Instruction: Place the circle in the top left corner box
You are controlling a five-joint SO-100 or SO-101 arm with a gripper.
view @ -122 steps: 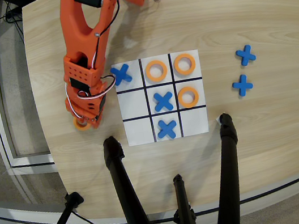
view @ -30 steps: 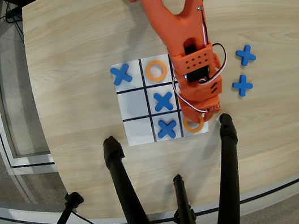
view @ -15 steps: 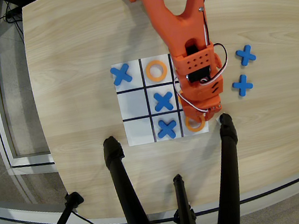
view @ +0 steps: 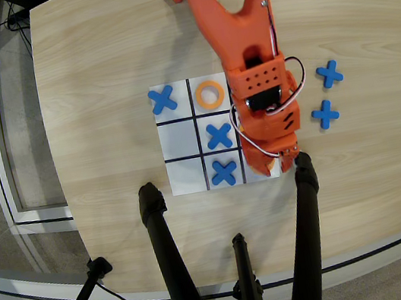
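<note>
A: Where's the gripper [view: 273, 162]?
B: Low over the grid's near right corner cell [view: 262, 170]; slightly open, but spreading or pinching, I can't tell.
A: And the circle?
B: One orange ring [view: 209, 94] lies in the far middle cell, right of a blue cross [view: 163, 99].

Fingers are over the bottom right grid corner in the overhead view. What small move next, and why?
Probably finish opening, then lift away: the fingers hang over the corner box diagonally opposite the blue cross corner. Whether they hold a ring is hidden, so confirm that first.
</note>
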